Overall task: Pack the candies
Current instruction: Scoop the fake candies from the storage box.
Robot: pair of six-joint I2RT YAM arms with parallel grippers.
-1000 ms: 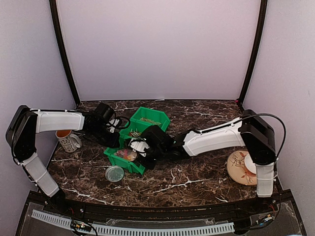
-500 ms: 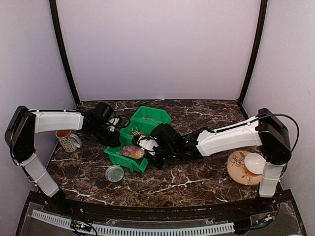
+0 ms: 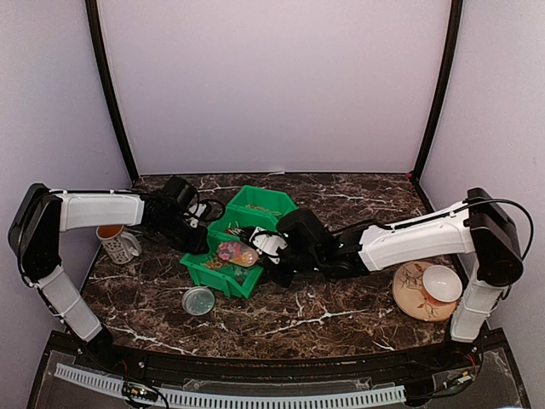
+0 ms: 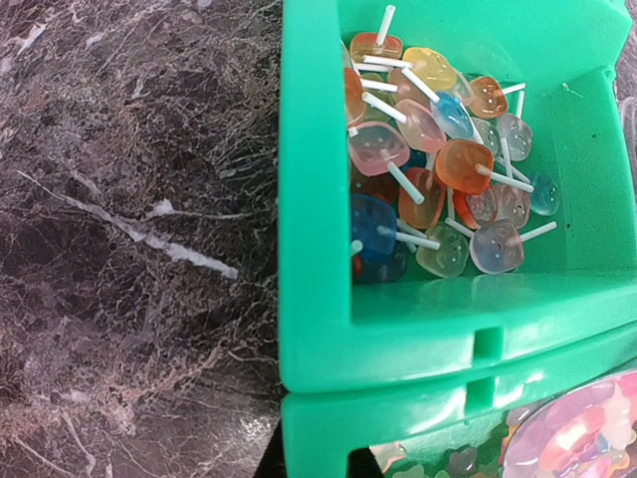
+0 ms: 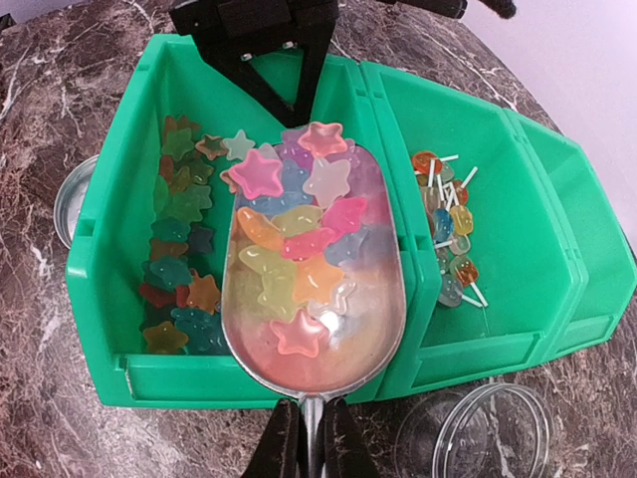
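Note:
Star-shaped candies (image 5: 299, 229) in pink, orange, yellow and blue fill a metal scoop (image 5: 314, 289). My right gripper (image 5: 312, 413) is shut on its thin handle. The scoop (image 3: 237, 253) hovers over the near green bin (image 5: 109, 299), where more star candies (image 5: 179, 249) lie along one side. The middle green bin (image 4: 328, 329) holds small lollipops (image 4: 438, 169). My left gripper (image 3: 197, 228) is shut on the far wall of the near bin; in its own wrist view the gripper (image 4: 314, 460) shows only dark fingertips on either side of the wall.
A third green bin (image 3: 264, 203) sits behind the other two. A round clear dish (image 3: 198, 300) lies in front of the bins and another clear dish (image 5: 488, 433) lies under my right wrist. A mug (image 3: 115, 243) stands at the left, a plate (image 3: 409, 298) with a bowl (image 3: 441, 283) at the right.
My right arm has drawn back to the right and lifted the scoop, loaded with candies, out of the near bin. The left arm and the bins have not moved.

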